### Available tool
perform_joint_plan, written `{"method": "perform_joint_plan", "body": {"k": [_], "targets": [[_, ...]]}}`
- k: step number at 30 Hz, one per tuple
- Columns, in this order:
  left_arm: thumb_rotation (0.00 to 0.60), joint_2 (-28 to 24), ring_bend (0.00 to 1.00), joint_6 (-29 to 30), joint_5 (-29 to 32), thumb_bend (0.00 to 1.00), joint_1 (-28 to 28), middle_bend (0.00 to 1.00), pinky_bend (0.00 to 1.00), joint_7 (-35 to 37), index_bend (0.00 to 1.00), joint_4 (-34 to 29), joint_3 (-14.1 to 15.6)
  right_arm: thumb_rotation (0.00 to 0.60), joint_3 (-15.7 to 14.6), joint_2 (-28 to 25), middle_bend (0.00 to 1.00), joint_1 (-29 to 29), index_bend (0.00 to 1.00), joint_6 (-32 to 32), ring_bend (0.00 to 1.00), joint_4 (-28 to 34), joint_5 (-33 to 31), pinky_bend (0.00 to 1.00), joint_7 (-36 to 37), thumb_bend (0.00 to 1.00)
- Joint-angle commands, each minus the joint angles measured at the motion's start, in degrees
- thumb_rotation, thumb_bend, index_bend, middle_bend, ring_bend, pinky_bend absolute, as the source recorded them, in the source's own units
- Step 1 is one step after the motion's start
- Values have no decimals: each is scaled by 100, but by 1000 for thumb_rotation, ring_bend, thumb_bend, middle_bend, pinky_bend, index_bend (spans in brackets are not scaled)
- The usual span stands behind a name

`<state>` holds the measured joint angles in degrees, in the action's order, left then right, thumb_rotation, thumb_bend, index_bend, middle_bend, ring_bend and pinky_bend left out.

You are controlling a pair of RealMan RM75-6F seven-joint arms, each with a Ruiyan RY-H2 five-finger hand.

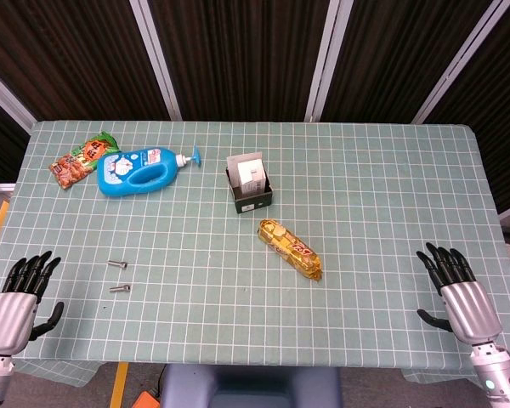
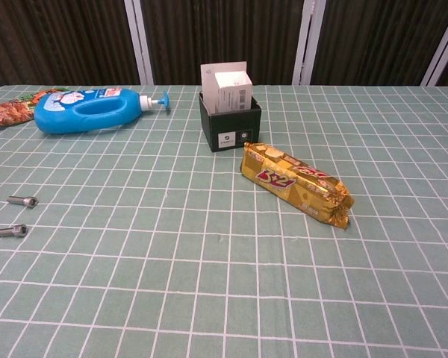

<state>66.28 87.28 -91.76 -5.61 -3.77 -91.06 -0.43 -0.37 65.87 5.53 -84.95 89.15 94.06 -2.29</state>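
Two small bolts (image 1: 118, 276) lie just ahead and inward of my left hand (image 1: 21, 297), the golden snack pack (image 1: 290, 249) well inward of my right hand (image 1: 457, 291), both hands spread and holding nothing, seen only from my head, not my chest.

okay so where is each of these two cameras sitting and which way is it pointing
Head view: high above the near edge, looking steeply down on the table; left hand and right hand show, empty.
Chest view: low, looking level across; no body shows.
Shared: blue bottle, black box, gold packet.
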Motion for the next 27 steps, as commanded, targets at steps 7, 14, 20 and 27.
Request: {"method": "perform_joint_plan", "body": {"k": [7,14,20,27], "targets": [[600,374,0,-582,-82,435,-203,9,64,79,1,80,215,600,-32,-91,0,-81,0,-226,0,70,133,0,134,149],[600,1375,486,-534,-81,434,-308,505,614,-223,118,983,57,600,-78,-119,0,-85,0,-227,0,71,205,0,184,149],[600,1857,990,-623,-26,434,-451,997,1000,-299,294,1632,-44,600,-131,-163,0,-78,0,-167,0,112,237,0,221,149],[600,2155,1000,-1057,337,434,-595,1000,1000,-207,391,2053,-120,600,-167,-178,0,-70,0,-109,0,153,254,0,200,149]]}}
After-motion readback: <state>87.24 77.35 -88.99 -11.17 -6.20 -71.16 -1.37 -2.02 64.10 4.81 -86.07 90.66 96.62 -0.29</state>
